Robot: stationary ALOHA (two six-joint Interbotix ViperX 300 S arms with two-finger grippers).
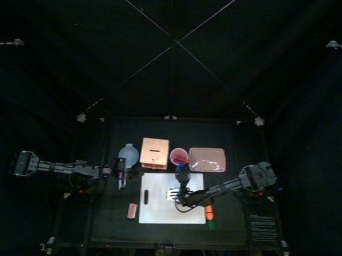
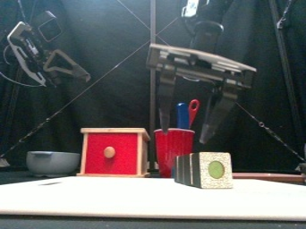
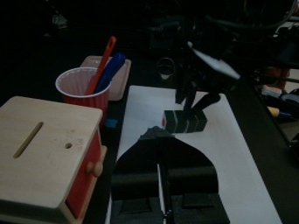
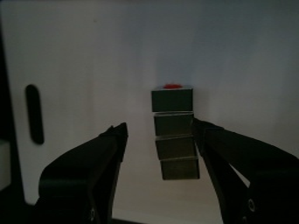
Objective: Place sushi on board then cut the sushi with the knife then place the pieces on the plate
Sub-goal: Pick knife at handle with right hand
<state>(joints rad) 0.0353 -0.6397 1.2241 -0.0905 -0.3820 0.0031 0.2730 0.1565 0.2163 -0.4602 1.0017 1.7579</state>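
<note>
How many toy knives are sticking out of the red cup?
2. The blue knife and the red knife stand side by side in the red cup, next to the wooden box. The cup's inside is hidden, so a shorter one could be missed.

Your top view is dim, black all round; the white cutting board (image 1: 150, 190) at lower centre catches the most light. In your right wrist view it is greyer across the top, paling toward the bottom
</note>
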